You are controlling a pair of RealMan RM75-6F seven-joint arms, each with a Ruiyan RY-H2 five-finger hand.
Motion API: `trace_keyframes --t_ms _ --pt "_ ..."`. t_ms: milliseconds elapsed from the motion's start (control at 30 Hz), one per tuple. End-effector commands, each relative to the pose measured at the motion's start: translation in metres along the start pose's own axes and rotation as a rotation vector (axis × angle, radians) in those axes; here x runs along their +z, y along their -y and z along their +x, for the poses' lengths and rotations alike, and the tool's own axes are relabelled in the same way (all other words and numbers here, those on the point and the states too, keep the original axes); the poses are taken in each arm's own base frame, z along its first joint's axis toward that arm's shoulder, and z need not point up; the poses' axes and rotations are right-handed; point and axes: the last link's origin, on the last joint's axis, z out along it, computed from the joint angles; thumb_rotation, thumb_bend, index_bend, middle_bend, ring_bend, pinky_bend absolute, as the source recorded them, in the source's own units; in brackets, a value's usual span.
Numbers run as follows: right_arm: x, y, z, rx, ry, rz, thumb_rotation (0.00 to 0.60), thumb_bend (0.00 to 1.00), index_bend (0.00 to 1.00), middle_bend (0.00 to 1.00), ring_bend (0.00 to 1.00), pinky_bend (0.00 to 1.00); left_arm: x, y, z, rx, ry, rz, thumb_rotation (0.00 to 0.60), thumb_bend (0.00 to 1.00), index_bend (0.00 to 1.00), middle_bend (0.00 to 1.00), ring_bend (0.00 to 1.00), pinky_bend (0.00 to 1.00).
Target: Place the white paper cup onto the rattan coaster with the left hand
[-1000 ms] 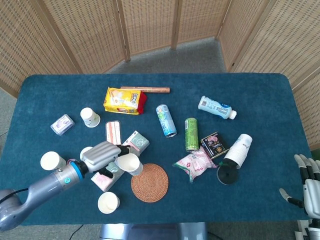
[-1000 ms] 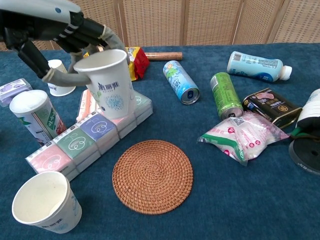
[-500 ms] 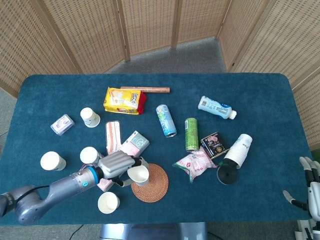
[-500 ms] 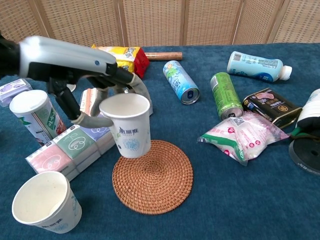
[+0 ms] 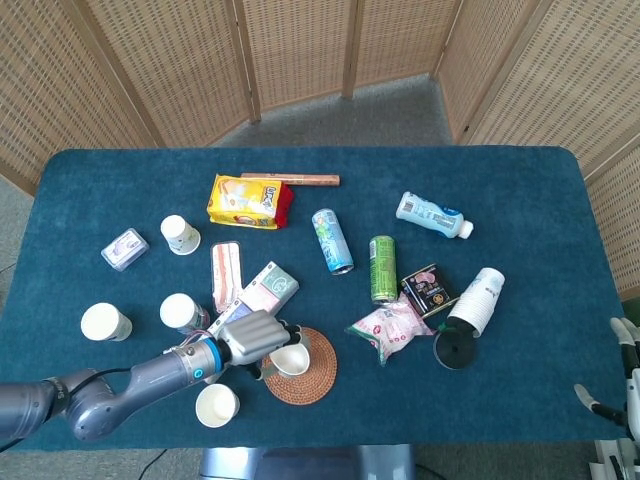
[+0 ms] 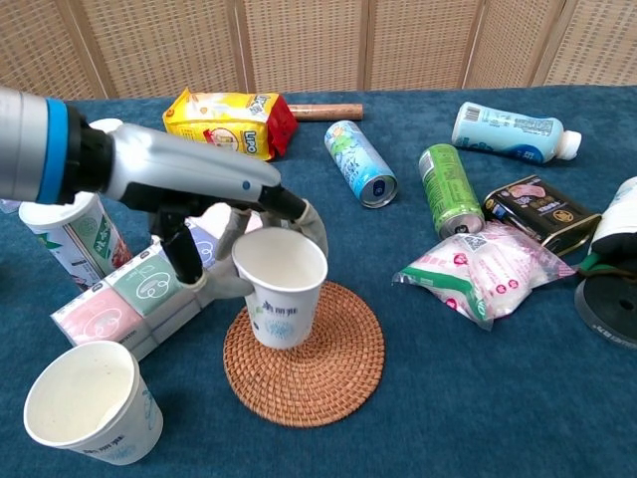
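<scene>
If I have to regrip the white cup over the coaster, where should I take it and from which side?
Take the white paper cup around its mid wall, from its left, where the left hand already wraps it. It is held upright, mouth up, over the rattan coaster, so avoid the soft rim.

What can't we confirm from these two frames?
- Whether the white paper cup is fully resting on the rattan coaster: chest view angle hides its base; head view too small.
- Left hand grip: fingers hidden behind the cup.
- Right hand: cut off by the head view's edge, absent from chest view.
</scene>
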Motion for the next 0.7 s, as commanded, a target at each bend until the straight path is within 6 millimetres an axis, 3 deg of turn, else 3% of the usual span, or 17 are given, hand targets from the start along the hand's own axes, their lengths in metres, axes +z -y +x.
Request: trace_keyframes --t_ms 33,700 --pt "0.000 0.000 0.001 0.001 -0.003 0.000 0.600 0.22 0.00 0.00 0.00 0.00 0.006 -0.003 -0.005 0.034 0.016 0.005 0.600 0.49 0.22 0.25 0.33 0.48" --pt "-0.004 -0.009 0.004 0.007 -0.012 -0.022 0.600 0.22 0.00 0.00 0.00 0.00 0.029 -0.012 -0.012 0.099 0.013 0.027 0.600 0.49 0.20 0.24 0.31 0.46"
